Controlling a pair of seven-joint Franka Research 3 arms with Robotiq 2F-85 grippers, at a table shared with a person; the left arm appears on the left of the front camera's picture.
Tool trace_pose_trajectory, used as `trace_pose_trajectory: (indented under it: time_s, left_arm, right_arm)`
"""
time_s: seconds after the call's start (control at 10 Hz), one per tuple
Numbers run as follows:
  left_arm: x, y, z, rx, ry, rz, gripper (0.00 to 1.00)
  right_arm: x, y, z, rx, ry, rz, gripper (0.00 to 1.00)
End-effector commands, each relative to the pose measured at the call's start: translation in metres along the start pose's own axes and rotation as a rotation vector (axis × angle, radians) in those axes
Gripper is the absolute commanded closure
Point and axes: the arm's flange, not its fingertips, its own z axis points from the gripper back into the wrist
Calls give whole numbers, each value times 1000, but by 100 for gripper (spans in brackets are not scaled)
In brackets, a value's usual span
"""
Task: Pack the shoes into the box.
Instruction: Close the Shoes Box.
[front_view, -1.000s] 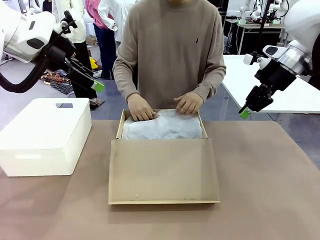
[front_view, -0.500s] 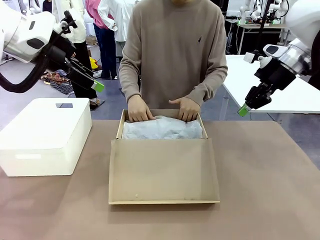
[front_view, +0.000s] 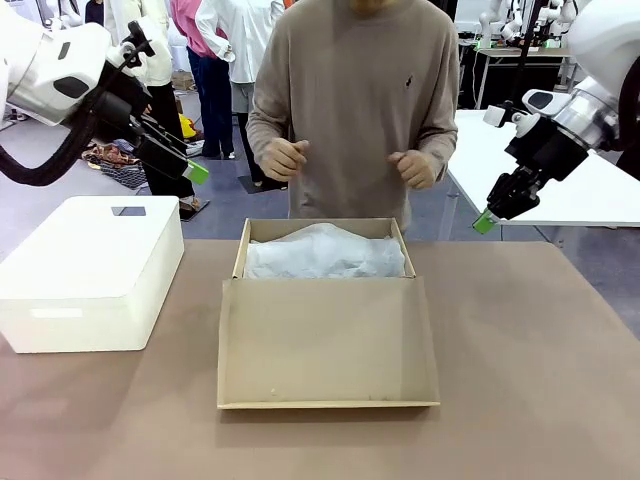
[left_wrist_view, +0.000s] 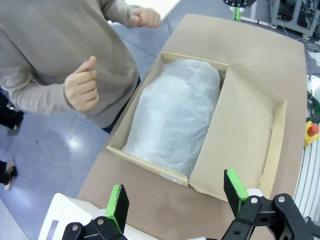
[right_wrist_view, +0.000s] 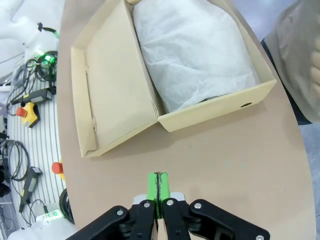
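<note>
The tan cardboard box (front_view: 325, 320) lies in the middle of the table with its lid (front_view: 328, 345) flipped open toward me. White tissue paper (front_view: 325, 253) covers its inside, and the shoes are hidden under it. The box (left_wrist_view: 250, 130) and its tissue (left_wrist_view: 172, 115) lie below the open left gripper (left_wrist_view: 177, 197), which hangs high at the left (front_view: 190, 172). My right gripper (front_view: 484, 221) hovers high at the right, shut on nothing. From its wrist the box (right_wrist_view: 220, 105) and tissue (right_wrist_view: 192, 50) lie ahead of the shut gripper (right_wrist_view: 158, 188). The person's hands (front_view: 284, 158) are raised above the box.
A white plastic bin (front_view: 90, 270) with a lid stands on the table's left side. The person stands at the far edge behind the box. A white table (front_view: 560, 180) is behind my right arm. Bare brown tabletop (front_view: 540, 380) lies right of the box.
The person's hands have lifted off the tissue paper and up to chest height. My right gripper has closed fully and shifted slightly. The left arm has not moved.
</note>
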Motion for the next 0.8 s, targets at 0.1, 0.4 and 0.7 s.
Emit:
trace_pose_trajectory:
  time_s: [0.1, 0.4, 0.7]
  left_arm:
    - [-2, 2, -1, -19, -18, -8, 0]
    - [-2, 2, -1, -19, -18, -8, 0]
    - [-2, 2, -1, -19, -18, -8, 0]
  right_arm:
    - [-2, -6, -9, 37, 23, 93, 100]
    - [-8, -12, -34, 110, 60, 286, 100]
    - [-7, -10, -64, 153, 105, 392, 100]
